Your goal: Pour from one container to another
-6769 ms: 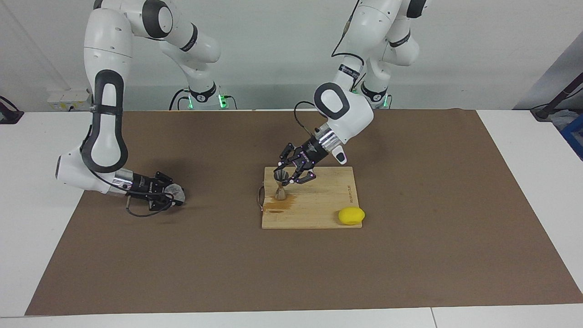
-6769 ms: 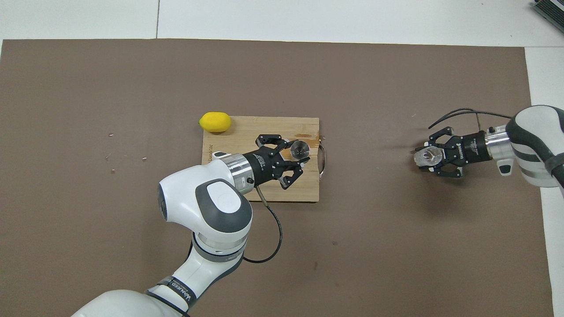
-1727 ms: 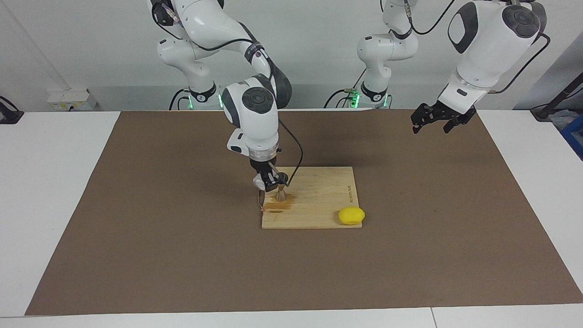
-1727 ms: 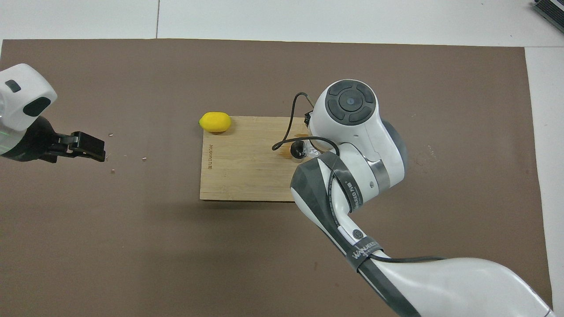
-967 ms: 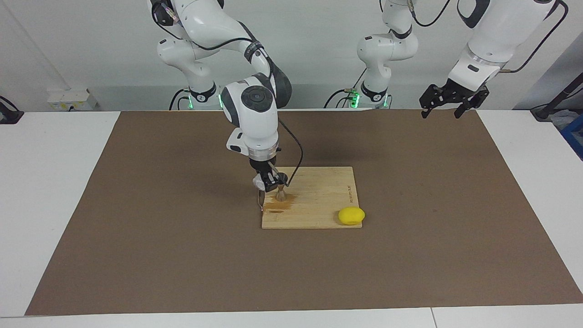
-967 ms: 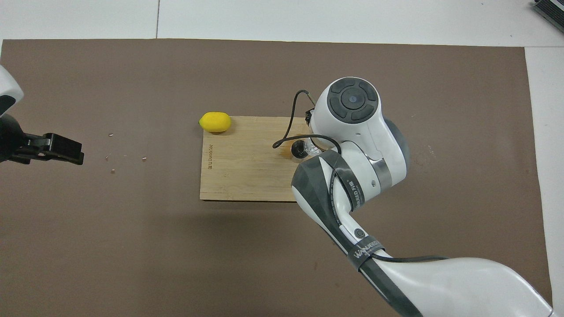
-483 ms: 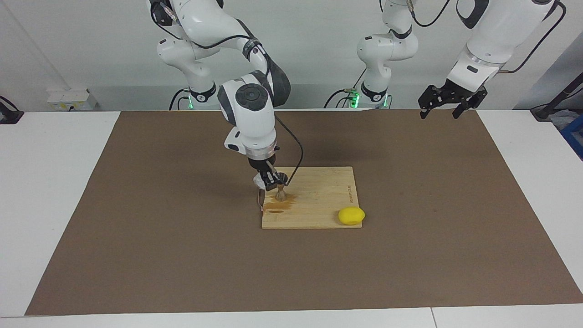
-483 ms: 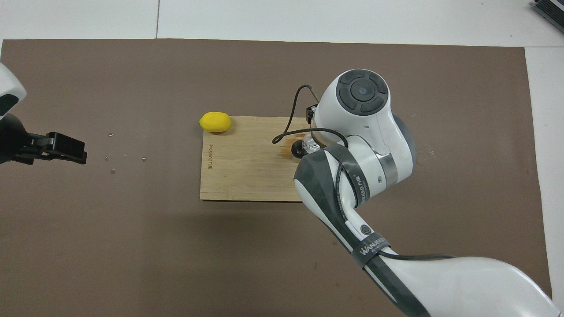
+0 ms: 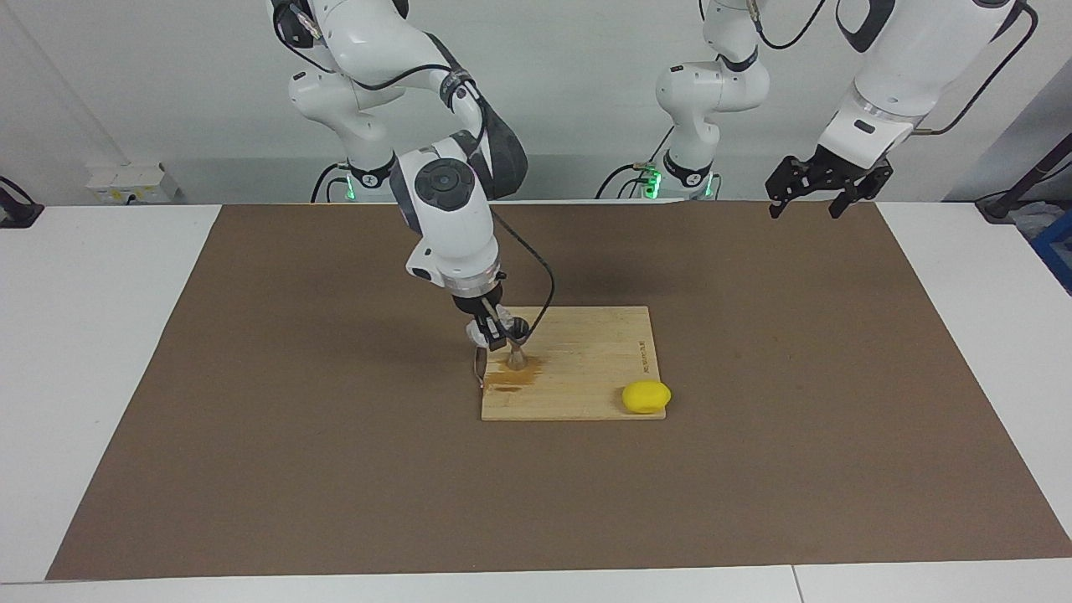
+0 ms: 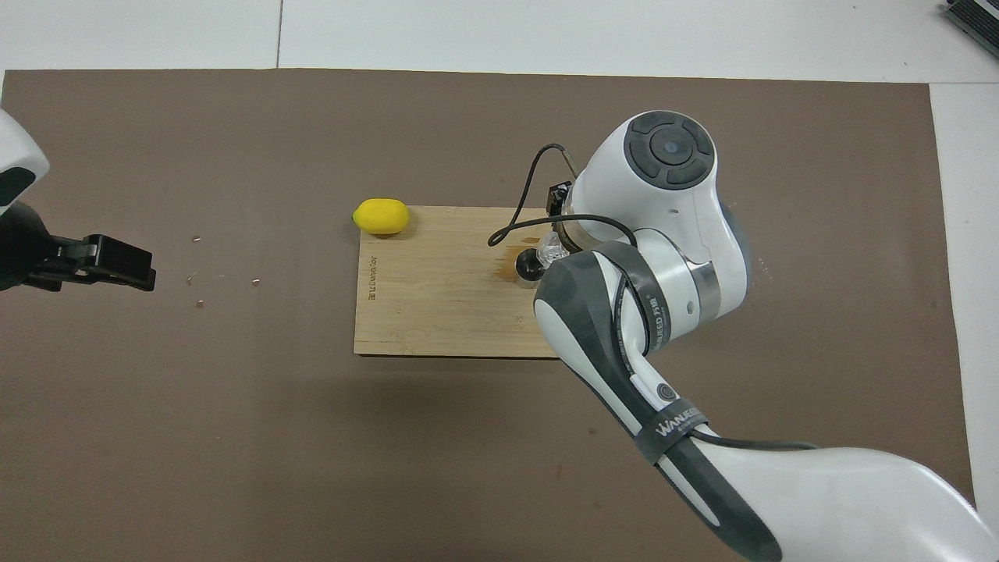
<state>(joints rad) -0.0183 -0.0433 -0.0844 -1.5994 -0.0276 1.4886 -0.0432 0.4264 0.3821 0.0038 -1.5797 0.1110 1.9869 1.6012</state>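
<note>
Two tools: we see right tool (image 9: pixel 496 332) clamping glass cup (image 9: pixel 481 333), now tipped further over jigger (image 9: pixel 517 349) on cutting board (image 9: pixel 586 368), pour underway; left tool (image 9: pixel 811 184) waits spread, empty, raised over tabletop's corner

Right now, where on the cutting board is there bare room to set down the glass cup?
The cutting board is bare in its middle, between the jigger and the lemon. It is crowded at the right arm's end: the right gripper holds the glass cup over the jigger, beside a brown stain. The left gripper waits, raised.
</note>
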